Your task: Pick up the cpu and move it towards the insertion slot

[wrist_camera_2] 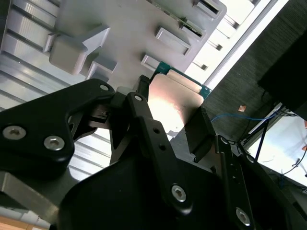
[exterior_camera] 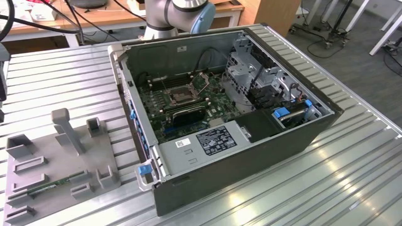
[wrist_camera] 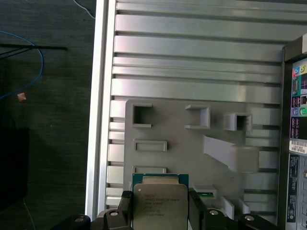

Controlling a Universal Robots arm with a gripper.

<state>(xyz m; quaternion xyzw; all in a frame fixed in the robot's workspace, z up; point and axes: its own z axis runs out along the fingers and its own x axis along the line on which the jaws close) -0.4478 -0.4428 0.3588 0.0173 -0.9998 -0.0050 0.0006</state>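
Exterior view: an open computer case [exterior_camera: 270, 136] lies on a slatted metal table [exterior_camera: 351, 188]. The insertion slot [exterior_camera: 178, 96] sits on the green board inside the case, silver-framed with a dark centre. At the exterior view's left a grey holder tray [exterior_camera: 94, 155] rests on the table, well apart from the slot, with a green memory stick [exterior_camera: 53, 185] lying in it. Part of the robot arm [exterior_camera: 179, 12] stands behind the case.

Second wrist view: the black gripper [wrist_camera_2: 170, 112] is clamped on the cpu [wrist_camera_2: 175, 103], one of its fingers [wrist_camera_2: 199, 127] pressed against each of two opposite edges. The chip's pale metal face catches the light, and the tray [wrist_camera_2: 120, 28] lies beyond it.

First wrist view: the cpu [wrist_camera: 160, 203] is pinched between the gripper [wrist_camera: 159, 211] fingers [wrist_camera: 195, 213], above the edge of the tray [wrist_camera: 192, 148]. The table [wrist_camera: 192, 48] runs beyond the tray, and the back of the case [wrist_camera: 295, 143] lies beside it.
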